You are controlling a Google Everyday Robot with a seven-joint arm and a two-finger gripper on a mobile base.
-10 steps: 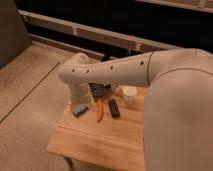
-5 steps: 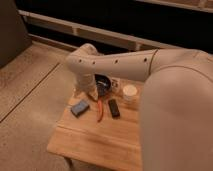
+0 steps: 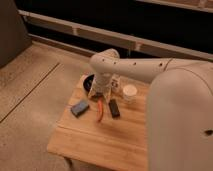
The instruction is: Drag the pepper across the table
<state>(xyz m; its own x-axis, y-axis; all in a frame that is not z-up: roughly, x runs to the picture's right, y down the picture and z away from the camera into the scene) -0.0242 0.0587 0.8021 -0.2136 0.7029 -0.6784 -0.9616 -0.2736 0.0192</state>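
The pepper [image 3: 101, 111], a slender orange-red curved thing, lies near the middle of the light wooden table [image 3: 95, 145]. It sits between a blue-grey block [image 3: 79, 107] on its left and a black bar [image 3: 114, 108] on its right. My gripper [image 3: 101, 94] hangs from the white arm's wrist just above the pepper's far end. The wrist hides part of what lies beneath it.
A dark round bowl [image 3: 89, 81] stands at the table's far left, behind the gripper. A white cup [image 3: 130, 92] stands at the far right. My bulky white arm [image 3: 175, 100] covers the table's right side. Speckled floor [image 3: 30, 100] lies to the left, with a dark wall and rail behind.
My arm has swung right and away from the camera. The gripper has moved from above the blue-grey block to above the pepper's far end. The objects on the table have not moved.
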